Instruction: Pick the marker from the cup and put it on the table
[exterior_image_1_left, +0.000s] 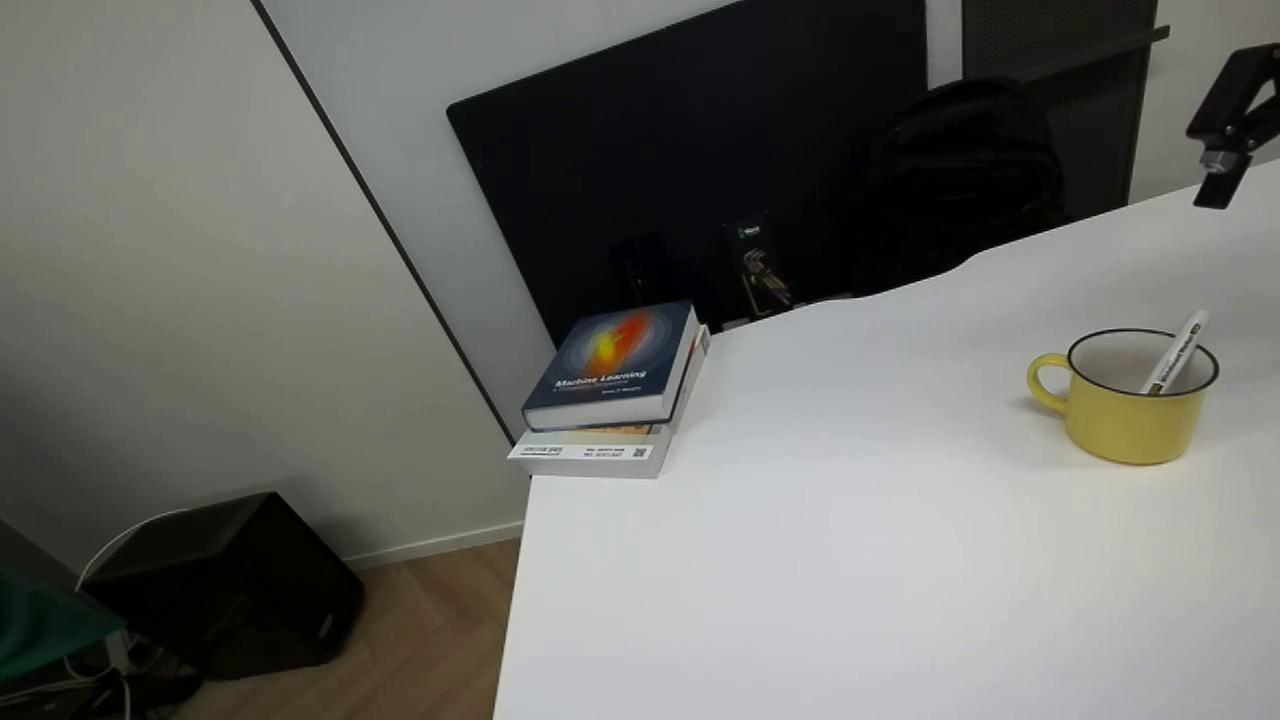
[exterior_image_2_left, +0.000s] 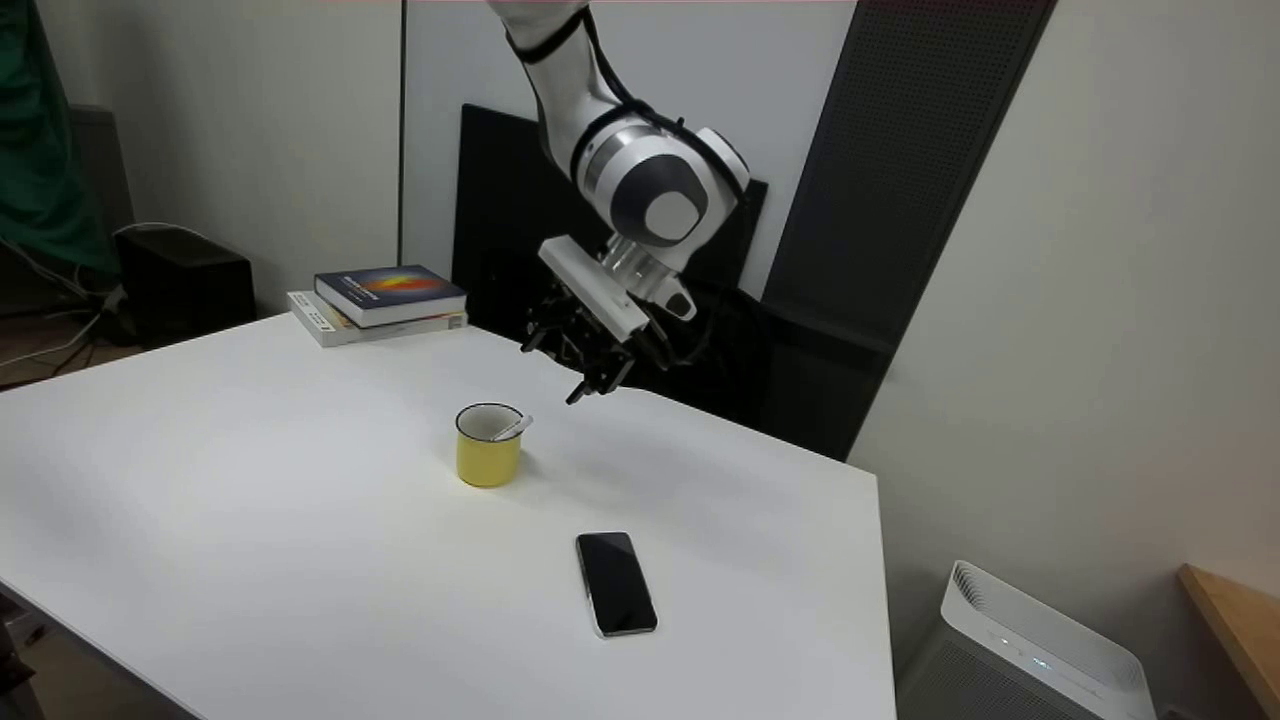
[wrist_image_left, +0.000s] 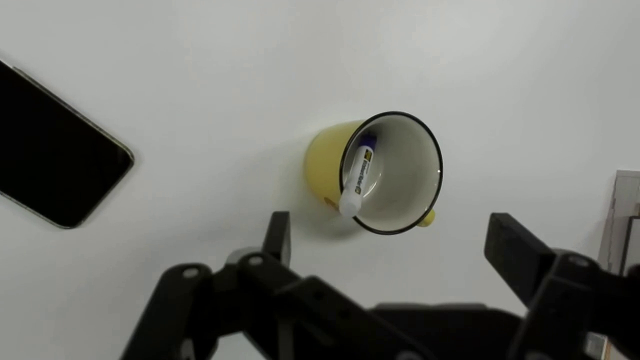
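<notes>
The yellow cup (exterior_image_1_left: 1130, 425) stands upright on the white table (exterior_image_1_left: 850, 560); it also shows in an exterior view (exterior_image_2_left: 487, 462) and in the wrist view (wrist_image_left: 325, 160). The white marker (wrist_image_left: 358, 175) leans inside the cup, dark end down and white end past the rim. It shows in both exterior views (exterior_image_1_left: 1175, 353) (exterior_image_2_left: 513, 429). My gripper (wrist_image_left: 390, 242) is open and empty, its fingers wide apart. In an exterior view my gripper (exterior_image_2_left: 551, 372) hangs above the table, behind and above the cup, touching nothing. Only one finger shows at the right edge elsewhere.
A black phone (exterior_image_2_left: 617, 583) lies on the table near the cup; it also shows in the wrist view (wrist_image_left: 55, 150). A stack of books (exterior_image_1_left: 610, 370) sits at a table corner, also in an exterior view (exterior_image_2_left: 385, 295). A white appliance (exterior_image_2_left: 1030, 660) stands beyond the table edge.
</notes>
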